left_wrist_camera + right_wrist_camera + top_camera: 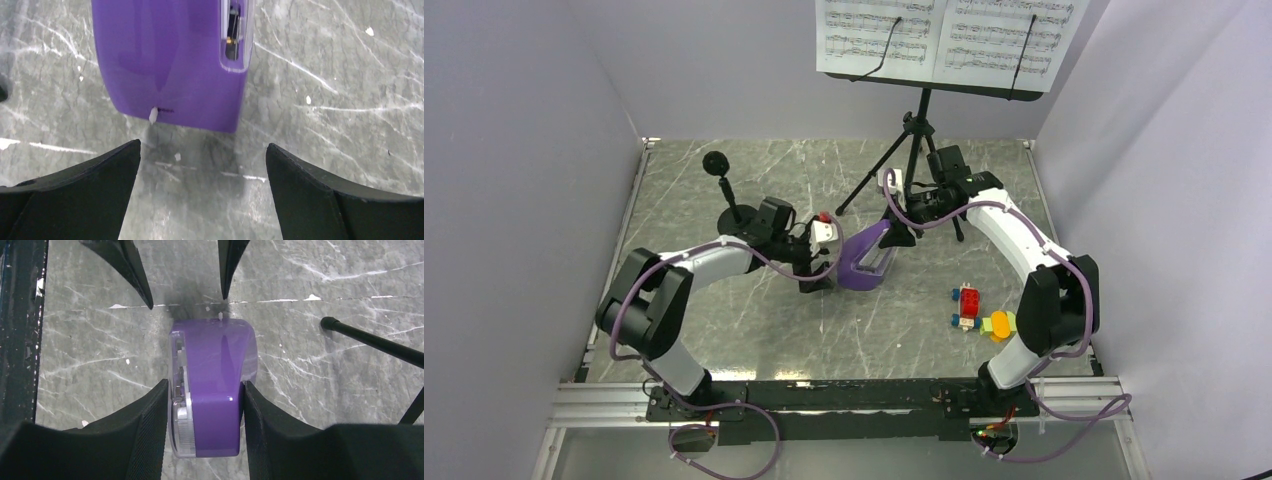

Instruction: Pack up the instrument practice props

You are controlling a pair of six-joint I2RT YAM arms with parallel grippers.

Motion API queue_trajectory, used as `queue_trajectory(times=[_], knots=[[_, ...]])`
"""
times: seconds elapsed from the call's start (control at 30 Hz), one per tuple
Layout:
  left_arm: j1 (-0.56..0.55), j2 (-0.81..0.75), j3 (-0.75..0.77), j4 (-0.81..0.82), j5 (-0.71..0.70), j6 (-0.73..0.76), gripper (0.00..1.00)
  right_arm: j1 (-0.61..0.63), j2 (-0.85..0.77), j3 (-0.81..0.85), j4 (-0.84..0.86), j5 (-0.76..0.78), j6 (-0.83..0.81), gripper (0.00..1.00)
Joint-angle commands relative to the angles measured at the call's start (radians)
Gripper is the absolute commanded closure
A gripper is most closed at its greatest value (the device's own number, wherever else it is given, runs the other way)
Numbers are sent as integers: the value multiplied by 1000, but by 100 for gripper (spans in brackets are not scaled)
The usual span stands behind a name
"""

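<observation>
The purple metronome (215, 370) lies lengthwise, gripped in the right gripper's (204, 390) jaws, just ahead of the left gripper's (203, 147) wide-open jaws.

Purple wedge metronome (864, 262) (clear-fronted) mid-table; music stand (921, 118) upright behind.

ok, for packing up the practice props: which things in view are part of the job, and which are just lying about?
Part of the job: black tripod music stand with perforated desk; white sheet-music pages on it; purple wedge-shaped metronome, clamped in the right gripper; small black ball-topped microphone stand.
Just lying about: small red, yellow and green toy blocks.
</observation>
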Motion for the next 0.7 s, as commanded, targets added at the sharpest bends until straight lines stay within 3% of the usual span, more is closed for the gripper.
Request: queue_trajectory(times=[0.0, 0.1, 0.33, 0.67], knots=[[-45, 41, 46, 138, -19, -72, 1, -2, -8, -43, -38, 25, 49, 100], [-68, 91, 81, 135, -88, -94, 1, -3, -8, -44, -32, 23, 58, 100], [-76, 126, 102, 123, -70, -105, 1, -3, -4, -41, -23, 21, 73, 100], [-78, 125, 102, 119, -73, -131, 16, -3, 2, -36, -19, 24, 84, 100]])
